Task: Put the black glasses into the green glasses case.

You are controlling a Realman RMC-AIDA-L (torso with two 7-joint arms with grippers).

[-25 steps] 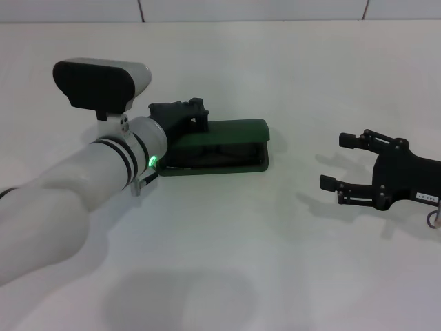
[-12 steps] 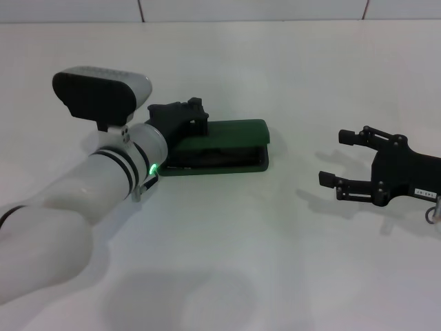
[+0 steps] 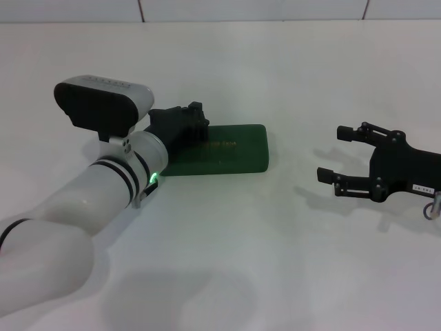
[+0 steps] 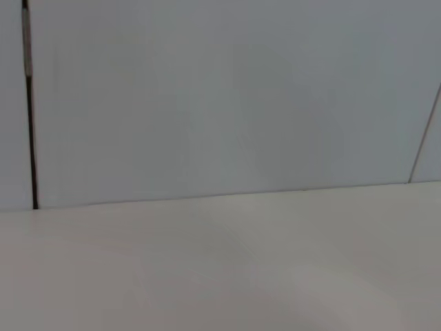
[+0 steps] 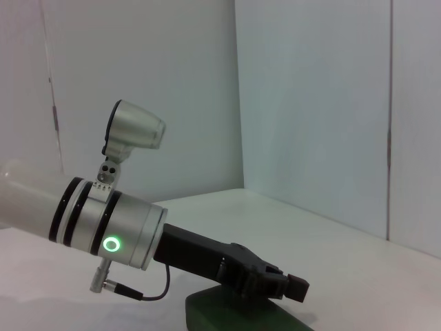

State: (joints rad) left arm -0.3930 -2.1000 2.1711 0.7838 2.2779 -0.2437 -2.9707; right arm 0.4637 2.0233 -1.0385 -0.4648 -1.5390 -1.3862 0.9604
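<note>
The green glasses case (image 3: 231, 148) lies closed on the white table, with gold lettering showing on its lid. The black glasses are hidden from view. My left gripper (image 3: 196, 124) is shut and rests on top of the case's left end. The right wrist view shows it (image 5: 286, 288) pressed down on the case (image 5: 234, 314). My right gripper (image 3: 332, 152) is open and empty, hovering over the table well to the right of the case. The left wrist view shows only table and wall.
The white table (image 3: 275, 241) stretches around the case with a tiled wall behind it. My left arm (image 3: 83, 200) crosses the front left part of the table.
The case lid, standing open a second ago, has come down shut under my left gripper. The right gripper has barely shifted.
</note>
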